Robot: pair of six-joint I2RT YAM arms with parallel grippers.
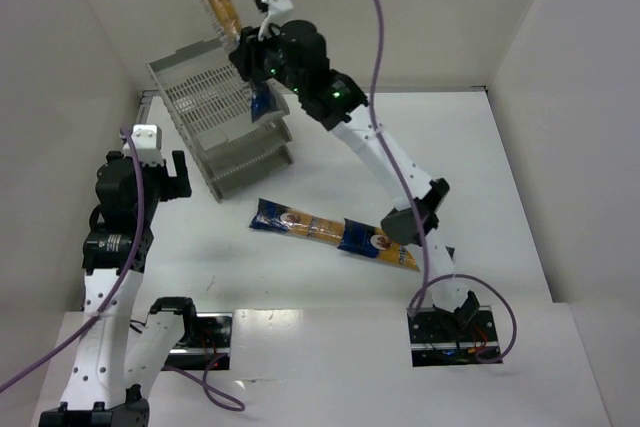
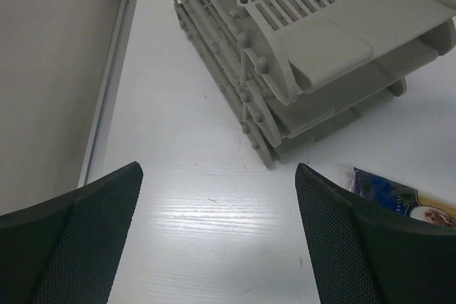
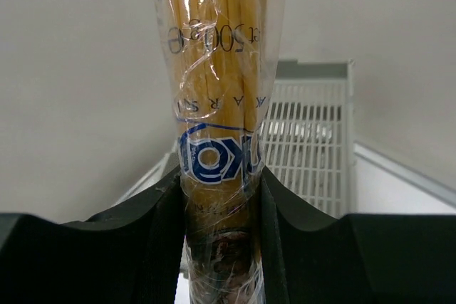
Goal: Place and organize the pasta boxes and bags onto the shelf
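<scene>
My right gripper (image 1: 243, 55) is shut on a pasta packet (image 1: 218, 3) and holds it steeply tilted above the back of the grey three-tier shelf (image 1: 200, 97). The packet's dark blue lower end hangs over the top tray. In the right wrist view the packet (image 3: 217, 83) stands between the pads of the gripper (image 3: 219, 233), with the shelf (image 3: 310, 140) behind it. Two more pasta packets (image 1: 300, 221) (image 1: 385, 245) lie in a line on the table, in front of the shelf. My left gripper (image 1: 176, 177) is open and empty, left of the shelf (image 2: 313, 48).
White walls close in the table at the back and on both sides. The shelf stands slanted at the back left corner. A blue packet end (image 2: 388, 194) shows by the left gripper's (image 2: 217, 233) right finger. The right arm's purple cable (image 1: 375, 17) arcs overhead.
</scene>
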